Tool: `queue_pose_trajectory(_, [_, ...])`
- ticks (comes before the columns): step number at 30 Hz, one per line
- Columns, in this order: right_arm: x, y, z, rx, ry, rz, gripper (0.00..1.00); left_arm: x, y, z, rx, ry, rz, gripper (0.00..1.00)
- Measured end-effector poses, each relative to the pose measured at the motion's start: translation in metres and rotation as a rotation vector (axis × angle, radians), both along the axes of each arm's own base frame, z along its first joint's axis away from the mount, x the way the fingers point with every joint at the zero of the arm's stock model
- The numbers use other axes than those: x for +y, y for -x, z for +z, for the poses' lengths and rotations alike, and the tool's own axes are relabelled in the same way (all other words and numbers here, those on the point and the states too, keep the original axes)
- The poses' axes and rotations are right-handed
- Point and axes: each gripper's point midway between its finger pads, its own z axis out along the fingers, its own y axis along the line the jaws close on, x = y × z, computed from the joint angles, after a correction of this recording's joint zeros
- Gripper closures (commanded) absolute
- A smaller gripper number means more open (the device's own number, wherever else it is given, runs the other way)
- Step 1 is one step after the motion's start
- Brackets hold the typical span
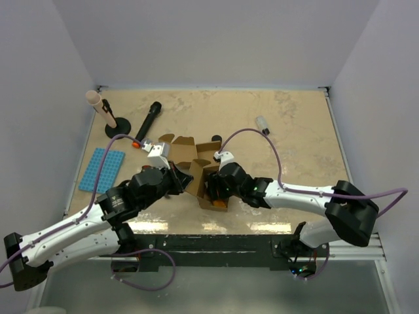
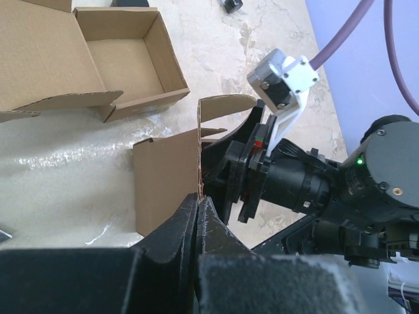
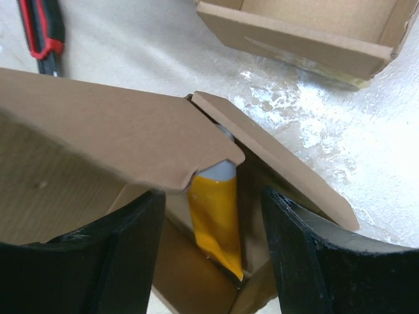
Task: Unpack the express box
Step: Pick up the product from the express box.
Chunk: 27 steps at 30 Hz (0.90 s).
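Note:
The brown express box (image 1: 204, 185) lies near the table's front edge with its flaps open. My left gripper (image 1: 184, 184) is shut on the edge of one flap (image 2: 198, 171), with the fingertips (image 2: 190, 216) pinched on the cardboard. My right gripper (image 3: 213, 252) is open and reaches into the box mouth, with its fingers (image 3: 124, 255) either side of a yellow-orange tube (image 3: 216, 219) with a grey end, not touching it. The tube lies inside the box, partly hidden under a flap (image 3: 118, 137). It also shows in the top view (image 1: 220, 204).
A second open, empty cardboard box (image 1: 188, 150) sits just behind; it also shows in the left wrist view (image 2: 124, 59) and right wrist view (image 3: 308, 33). A black microphone (image 1: 148, 118), a pink-topped stand (image 1: 105, 114), a blue mat (image 1: 102, 169), a small vial (image 1: 262, 124) and a red-black tool (image 3: 42, 29) lie around.

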Motion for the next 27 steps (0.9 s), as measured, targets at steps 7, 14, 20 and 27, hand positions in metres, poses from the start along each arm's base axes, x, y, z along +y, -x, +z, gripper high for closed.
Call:
queue_pose_trajectory(7, [0.005,-0.002,-0.012,0.007,0.027,0.016,0.46,0.005,0.001,0.000,0.007,-0.016,0.010,1.00])
queue_pose_trajectory(14, [0.016,-0.001,-0.019,0.024,0.020,0.060,0.56,0.009,0.002,-0.002,0.011,-0.028,0.019,1.00])
queue_pose_trajectory(20, [0.021,0.004,-0.024,0.044,0.014,0.095,0.69,0.011,0.002,-0.003,0.012,-0.033,0.021,1.00])
queue_pose_trajectory(27, [0.022,0.005,-0.013,0.034,-0.003,0.106,0.78,0.011,0.001,-0.004,0.012,-0.038,0.028,1.00])
